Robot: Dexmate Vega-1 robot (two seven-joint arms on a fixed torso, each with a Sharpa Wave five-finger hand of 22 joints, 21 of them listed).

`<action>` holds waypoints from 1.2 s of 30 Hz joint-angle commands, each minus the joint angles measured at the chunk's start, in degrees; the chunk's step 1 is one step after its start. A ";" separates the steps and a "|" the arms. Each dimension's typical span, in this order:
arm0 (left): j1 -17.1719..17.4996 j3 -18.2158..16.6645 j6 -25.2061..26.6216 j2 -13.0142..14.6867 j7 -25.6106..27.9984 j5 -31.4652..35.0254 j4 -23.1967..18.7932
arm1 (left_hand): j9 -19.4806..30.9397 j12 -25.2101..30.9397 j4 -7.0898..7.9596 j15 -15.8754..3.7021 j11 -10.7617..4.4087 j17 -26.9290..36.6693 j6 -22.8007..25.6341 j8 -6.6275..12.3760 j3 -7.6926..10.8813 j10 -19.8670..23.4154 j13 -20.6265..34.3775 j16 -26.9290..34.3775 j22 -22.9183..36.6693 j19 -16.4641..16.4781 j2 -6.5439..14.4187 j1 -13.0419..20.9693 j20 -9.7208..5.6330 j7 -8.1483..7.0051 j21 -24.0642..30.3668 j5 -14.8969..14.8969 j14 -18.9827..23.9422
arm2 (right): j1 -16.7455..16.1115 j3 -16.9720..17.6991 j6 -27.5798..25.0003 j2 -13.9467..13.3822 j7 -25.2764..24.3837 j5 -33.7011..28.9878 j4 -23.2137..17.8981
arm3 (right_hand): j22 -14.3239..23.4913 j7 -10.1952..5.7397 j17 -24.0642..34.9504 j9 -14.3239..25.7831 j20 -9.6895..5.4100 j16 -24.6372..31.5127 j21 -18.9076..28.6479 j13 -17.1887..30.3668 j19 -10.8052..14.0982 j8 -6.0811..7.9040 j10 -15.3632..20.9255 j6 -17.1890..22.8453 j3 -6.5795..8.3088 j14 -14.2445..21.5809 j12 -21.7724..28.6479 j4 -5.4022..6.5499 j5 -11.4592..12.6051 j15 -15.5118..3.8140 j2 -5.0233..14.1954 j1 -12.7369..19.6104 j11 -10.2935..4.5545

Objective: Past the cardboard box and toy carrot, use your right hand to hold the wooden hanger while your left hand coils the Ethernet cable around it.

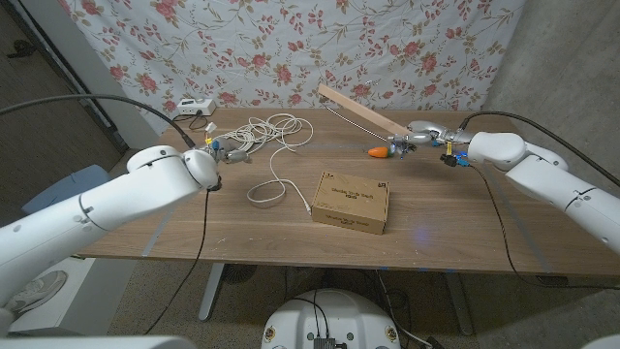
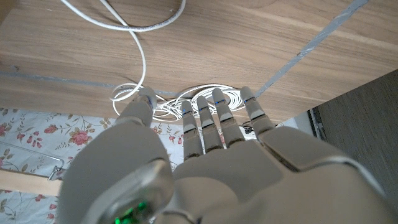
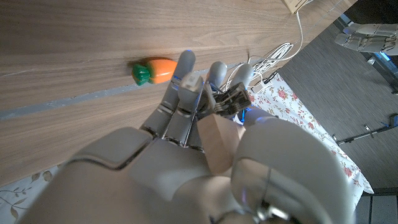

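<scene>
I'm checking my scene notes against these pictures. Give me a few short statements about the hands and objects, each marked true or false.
1. The right hand holds the light wooden hanger off the table. True.
2. The left hand grips the white Ethernet cable. False: it holds nothing, fingers extended.
3. The orange toy carrot lies on the brown cardboard box. False: it lies on the table beyond the box.
4. The cable lies loose on the table. True.
</scene>
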 commanded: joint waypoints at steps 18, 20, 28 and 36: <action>-29.00 30.12 -22.81 0.69 -53.67 45.98 9.54 | 0.30 -2.48 0.60 0.98 -1.28 -1.37 -1.88 -1.26 -4.15 -8.06 0.86 -6.52 -0.08 -6.93 -2.99 5.12 0.84 -6.13 -1.96 2.03 -13.87 | -2.36 1.14 1.73 -1.12 -1.95 0.64 -0.72 | -0.93 4.39 0.02 -0.93 -0.10 0.83 2.40 -0.10 -0.60 1.25 1.59 3.98 1.25 -2.14 28.11 -0.34 -0.98 -3.02 2.55 -3.59 0.59; -28.88 29.50 -24.86 -0.34 -57.47 49.35 10.28 | 0.31 -2.64 0.56 1.33 -0.95 -2.19 -0.60 -0.94 -4.59 -8.67 0.89 -7.78 -0.33 -8.11 -3.45 6.19 1.37 -6.85 -2.52 2.52 -16.12 | -2.53 1.25 1.74 -1.25 -2.05 0.67 -0.78 | -1.02 4.35 0.02 -1.10 -0.06 0.84 2.52 -0.02 -0.71 1.29 1.53 4.03 1.31 -2.17 28.19 -0.37 -1.03 -2.98 2.54 -3.64 0.48; -28.61 27.33 -30.84 -4.94 -74.20 63.39 13.06 | 0.41 -3.89 0.59 1.93 -0.47 -4.74 4.38 -0.04 -5.57 -12.18 0.53 -9.70 -1.15 -10.81 -3.89 10.23 2.10 -8.14 -4.11 4.23 -21.80 | -3.27 1.62 2.61 -1.17 -2.74 0.90 -0.31 | -1.59 4.44 0.02 -1.58 -0.11 0.92 3.43 -0.89 -0.95 1.68 1.75 3.93 1.73 -2.16 27.94 -0.56 -1.33 -2.95 2.48 -3.96 0.64; -24.00 22.35 -37.05 -8.26 -80.89 73.71 14.76 | 0.48 -3.67 0.74 1.78 -0.33 -5.84 8.37 0.67 -5.88 -12.01 0.17 -9.16 -1.55 -10.44 -3.18 12.76 1.77 -8.54 -4.36 4.84 -22.04 | -3.12 1.50 3.39 -0.65 -2.85 0.76 0.56 | -2.23 4.56 0.02 -1.90 -0.15 0.93 4.36 -0.43 -1.34 2.22 1.24 3.76 2.14 -2.19 28.17 -0.76 -1.65 -2.95 2.44 -4.30 0.61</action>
